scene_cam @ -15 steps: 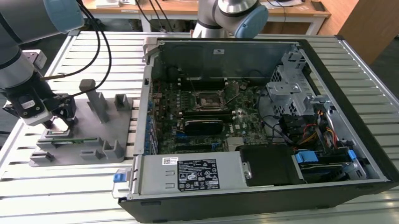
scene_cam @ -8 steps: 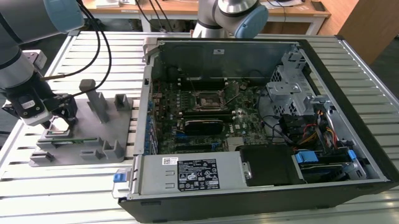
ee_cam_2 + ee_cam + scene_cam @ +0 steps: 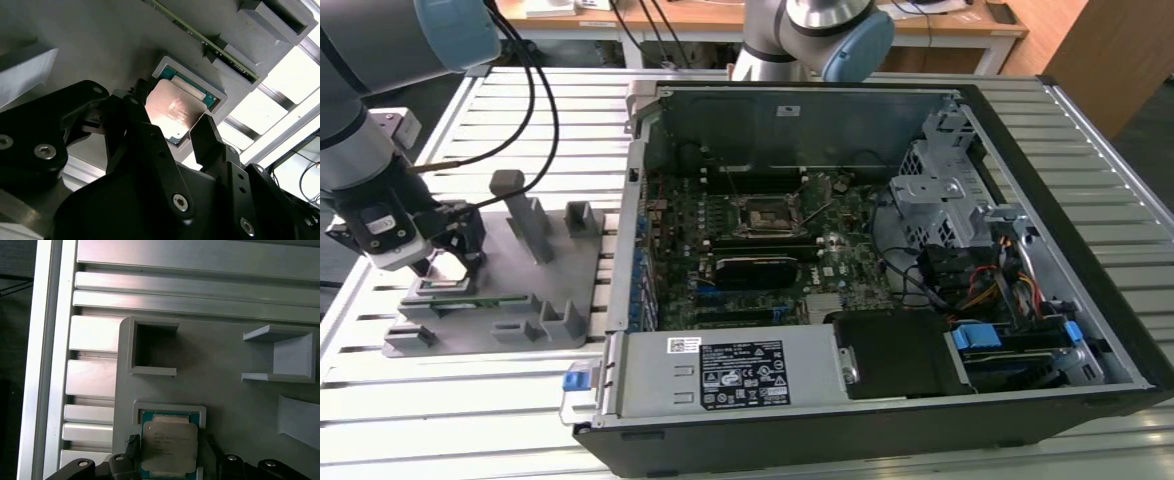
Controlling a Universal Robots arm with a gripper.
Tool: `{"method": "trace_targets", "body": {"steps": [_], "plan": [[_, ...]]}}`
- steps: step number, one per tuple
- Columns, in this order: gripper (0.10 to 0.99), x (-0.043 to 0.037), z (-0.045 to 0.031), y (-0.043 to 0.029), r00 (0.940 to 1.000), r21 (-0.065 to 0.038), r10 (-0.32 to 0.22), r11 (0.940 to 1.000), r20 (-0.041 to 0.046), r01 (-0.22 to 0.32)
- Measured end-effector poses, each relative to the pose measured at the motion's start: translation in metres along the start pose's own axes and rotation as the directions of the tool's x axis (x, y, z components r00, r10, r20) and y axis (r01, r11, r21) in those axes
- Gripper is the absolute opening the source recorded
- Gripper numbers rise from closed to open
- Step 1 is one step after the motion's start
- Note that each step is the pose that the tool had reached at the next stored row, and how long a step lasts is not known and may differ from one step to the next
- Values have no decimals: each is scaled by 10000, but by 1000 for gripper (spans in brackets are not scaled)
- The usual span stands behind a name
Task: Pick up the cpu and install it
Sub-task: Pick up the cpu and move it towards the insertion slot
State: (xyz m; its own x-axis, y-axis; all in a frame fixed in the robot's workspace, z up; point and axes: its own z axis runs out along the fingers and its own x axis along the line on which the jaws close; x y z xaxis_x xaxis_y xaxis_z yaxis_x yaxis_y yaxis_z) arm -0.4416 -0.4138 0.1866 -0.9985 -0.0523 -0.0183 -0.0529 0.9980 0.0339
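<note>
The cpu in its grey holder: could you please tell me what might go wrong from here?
1. The end effector has its fingers either side of the cpu, which sits in the holder's walled pocket; they may catch the pocket rim rather than the chip's edges.
2. The chip is thin and flat, so an uneven pinch might tilt it or let it slip.

No text legible enough to record. Faint printed lines on cpu point(image 3: 169, 442) lid in the first wrist view: unreadable. Exterior view: black-and-white label point(image 3: 744, 377) and small white sticker point(image 3: 683, 345) on grey metal cover point(image 3: 654, 388), print too small. White tag point(image 3: 786, 110) on case wall point(image 3: 854, 125): likewise.
</note>
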Motion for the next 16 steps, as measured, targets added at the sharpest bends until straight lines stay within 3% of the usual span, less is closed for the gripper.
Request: {"method": "trace_targets", "body": {"steps": [1, 3, 16], "plan": [[573, 0, 0, 0, 10000, 0, 0, 10000, 0, 0], [529, 0, 0, 0, 10000, 1, 0, 10000, -1, 0], [529, -1, -67, 2, 10000, -1, 0, 10000, 3, 0]]}}
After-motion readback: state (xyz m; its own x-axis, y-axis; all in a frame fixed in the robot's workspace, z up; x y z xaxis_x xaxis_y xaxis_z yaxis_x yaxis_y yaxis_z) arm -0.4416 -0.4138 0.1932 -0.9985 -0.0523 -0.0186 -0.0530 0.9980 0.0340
